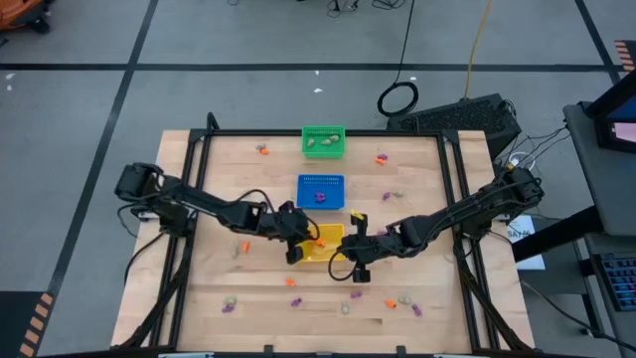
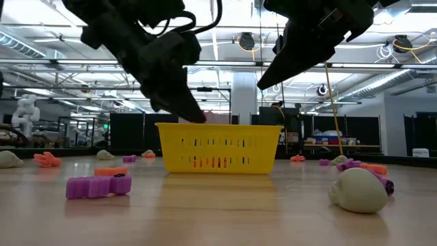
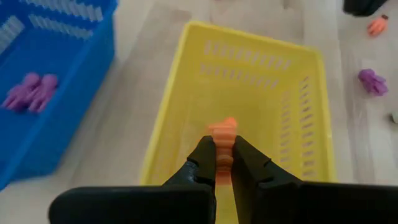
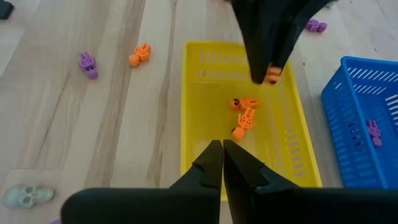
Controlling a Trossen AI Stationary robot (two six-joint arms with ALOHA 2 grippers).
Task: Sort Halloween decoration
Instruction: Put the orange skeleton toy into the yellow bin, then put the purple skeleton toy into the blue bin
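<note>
Grey floor with black tape lines; black cable loop at 1 o'clock off table; ceiling lights, dark partitions behind.

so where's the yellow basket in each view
high view: the yellow basket sits mid-table, between the two arms.
low view: centre, on the tabletop, under both arms.
left wrist view: fills the middle, beyond the left fingers pinching an orange trinket.
right wrist view: centre, two orange trinkets inside.
shared landmark: the blue basket beside it, hidden in the low view.
</note>
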